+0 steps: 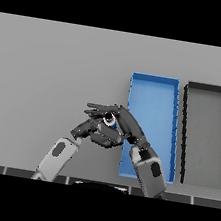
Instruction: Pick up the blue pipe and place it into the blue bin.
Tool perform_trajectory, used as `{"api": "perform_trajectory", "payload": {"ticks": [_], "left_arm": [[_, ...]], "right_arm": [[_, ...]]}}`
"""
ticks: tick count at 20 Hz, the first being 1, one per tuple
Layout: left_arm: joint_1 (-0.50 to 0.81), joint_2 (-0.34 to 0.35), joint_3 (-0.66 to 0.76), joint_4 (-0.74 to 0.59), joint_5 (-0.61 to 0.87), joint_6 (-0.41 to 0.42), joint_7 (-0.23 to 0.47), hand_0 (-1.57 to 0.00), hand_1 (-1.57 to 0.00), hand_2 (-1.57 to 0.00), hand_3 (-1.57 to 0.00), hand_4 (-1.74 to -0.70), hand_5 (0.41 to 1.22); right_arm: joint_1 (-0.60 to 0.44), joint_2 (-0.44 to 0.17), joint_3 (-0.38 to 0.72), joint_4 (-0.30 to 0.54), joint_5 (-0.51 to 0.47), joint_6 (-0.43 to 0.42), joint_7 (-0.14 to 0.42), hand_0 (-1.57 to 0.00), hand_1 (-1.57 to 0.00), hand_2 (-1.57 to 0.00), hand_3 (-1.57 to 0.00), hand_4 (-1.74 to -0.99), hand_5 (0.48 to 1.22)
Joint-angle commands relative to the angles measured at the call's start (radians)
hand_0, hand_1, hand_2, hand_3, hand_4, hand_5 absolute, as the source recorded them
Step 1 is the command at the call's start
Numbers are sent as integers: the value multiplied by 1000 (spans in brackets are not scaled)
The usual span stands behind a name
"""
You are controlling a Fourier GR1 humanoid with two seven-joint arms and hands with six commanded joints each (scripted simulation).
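Grasping the small blue pipe [112, 122] in curled fingers, the right hand [125, 124] needed moving rightward over the rectangular blue bin [156, 89], left hand [93, 128] alongside with its thumb stretched out.

Both forearms carry light grey and white shells, each with a dark oval inset panel. Dark, slender-fingered left hand [90, 128] and matching right hand [125, 124] join through black wrist collars. No cables or markings visible.
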State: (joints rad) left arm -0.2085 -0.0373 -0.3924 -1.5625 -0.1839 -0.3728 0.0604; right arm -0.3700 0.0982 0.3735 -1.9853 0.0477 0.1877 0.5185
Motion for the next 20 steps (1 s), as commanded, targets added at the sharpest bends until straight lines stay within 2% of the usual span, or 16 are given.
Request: {"api": "perform_trajectory", "payload": {"ticks": [1,3,5,7,9,11,13,15,17,18,20], "left_arm": [[-8,-3,3,1,5,-2,18,-25,-23,-22,-20,-922,482],[-21,-1,12,14,9,-6,38,-16,-14,-14,-12,-913,470],[-28,-6,11,24,7,-6,43,-10,-9,-9,-8,-908,456],[-5,-5,-5,4,5,-12,29,-6,-5,-5,-5,-906,445],[-14,0,9,14,13,-15,44,-3,-3,-3,-3,-906,437],[8,3,-3,6,5,-16,38,-2,-2,-2,-1,-905,433],[-5,12,10,-9,12,-16,60,-1,-1,-1,0,-898,430],[-3,11,4,-16,16,-21,60,0,0,0,0,-890,425],[-10,12,12,-5,14,-17,63,0,0,0,0,-890,415],[-8,21,14,-6,10,-17,41,0,0,0,1,-886,412],[-15,28,16,11,-1,-13,31,1,1,1,1,-877,412]], "right_arm": [[-19,5,-17,-10,-16,-4,9,-1571,-1571,-1571,-1570,-1741,1221],[-71,34,-66,-40,-80,-33,62,-1571,-1571,-1571,-1571,-1741,1221],[-140,10,-119,-40,-144,-54,91,-1571,-1571,-1571,-1571,-1741,1221],[-234,-88,-173,-10,-267,-94,90,-1571,-1571,-1571,-1571,-1741,1221],[-361,-181,-228,0,-376,-157,89,-1571,-1571,-1571,-1571,-1741,1221],[-436,-257,-303,7,-362,-218,87,-1571,-1571,-1571,-1571,-1741,1221],[-485,-380,-330,42,-370,-311,91,-1571,-1571,-1571,-1571,-1741,1221],[-482,-468,-371,77,-399,-347,91,-1571,-1571,-1571,-1571,-1741,1221],[-453,-538,-400,97,-429,-369,91,-1571,-1571,-1571,-1571,-1741,1221],[-432,-559,-417,104,-423,-364,91,-1571,-1571,-1571,-1571,-1741,1221],[-328,-608,-456,95,-434,-358,91,-1571,-1571,-1571,-1571,-1741,1221]]}}
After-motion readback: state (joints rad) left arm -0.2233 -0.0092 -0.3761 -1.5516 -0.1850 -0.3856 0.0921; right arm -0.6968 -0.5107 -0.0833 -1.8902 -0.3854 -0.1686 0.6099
